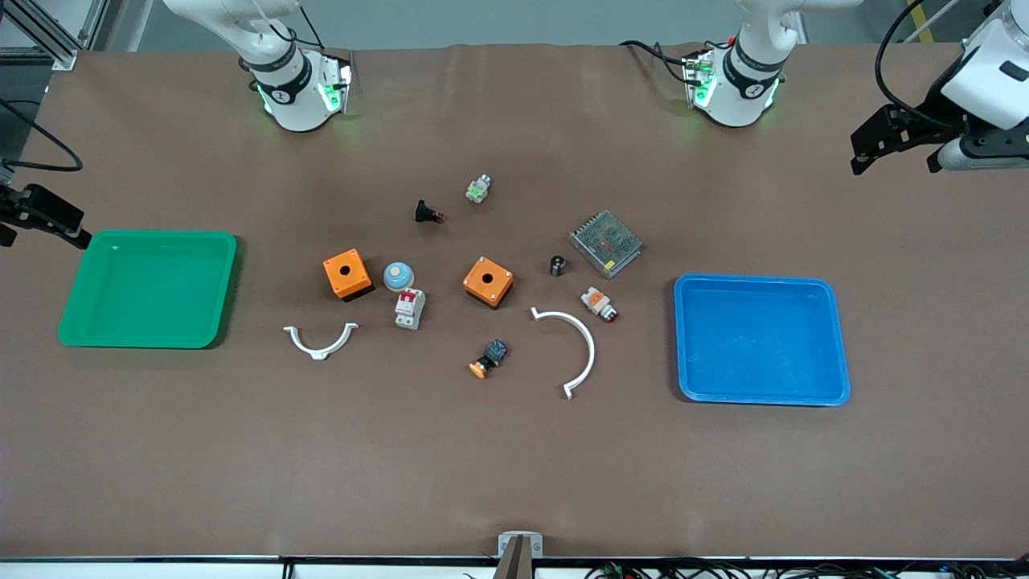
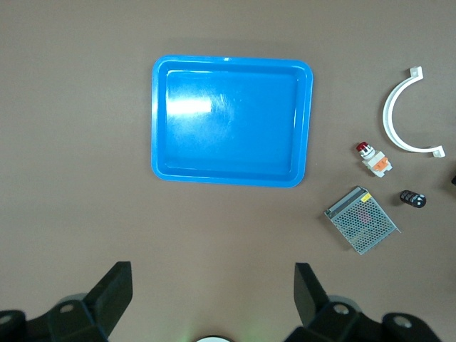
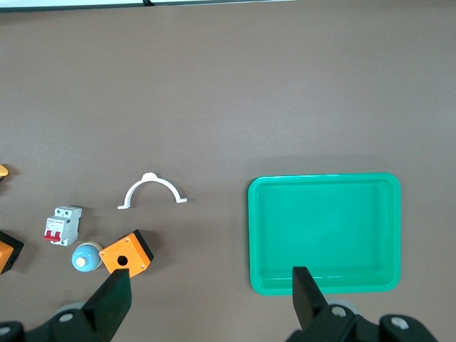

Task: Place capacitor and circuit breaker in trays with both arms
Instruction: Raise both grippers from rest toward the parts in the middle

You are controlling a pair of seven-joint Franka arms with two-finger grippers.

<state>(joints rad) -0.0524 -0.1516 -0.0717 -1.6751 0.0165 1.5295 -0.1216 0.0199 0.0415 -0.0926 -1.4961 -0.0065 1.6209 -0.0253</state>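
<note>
Table: matte brown mat (image 1: 514, 450), smooth, with parts scattered mid-table.
Capacitor (image 1: 557, 265): tiny black cylinder with a grey end face, just beside the metal mesh box (image 1: 605, 243), on the side toward the right arm's end.
Circuit breaker (image 1: 409, 309): white-grey block with red lever, touching or nearly touching the blue dome (image 1: 398, 276), nearer the front camera than it.
Around: two orange boxes (image 1: 347, 274) (image 1: 488, 282), each with a round hole on top; two thin white curved clips (image 1: 321, 340) (image 1: 572, 347); an orange-and-white button (image 1: 600, 304) near the capacitor.
Trays: glossy blue tray (image 1: 836, 338) toward the left arm's end, green tray (image 1: 217, 289) toward the right arm's end.
Left gripper (image 2: 214, 303): fingers spread, holding nothing, waiting above the mat beside the blue tray.
Right gripper (image 3: 211, 303): fingers spread, holding nothing, over the green tray's edge.
Views: the left wrist view shows the capacitor, not the circuit breaker; the right wrist view shows the reverse.
</note>
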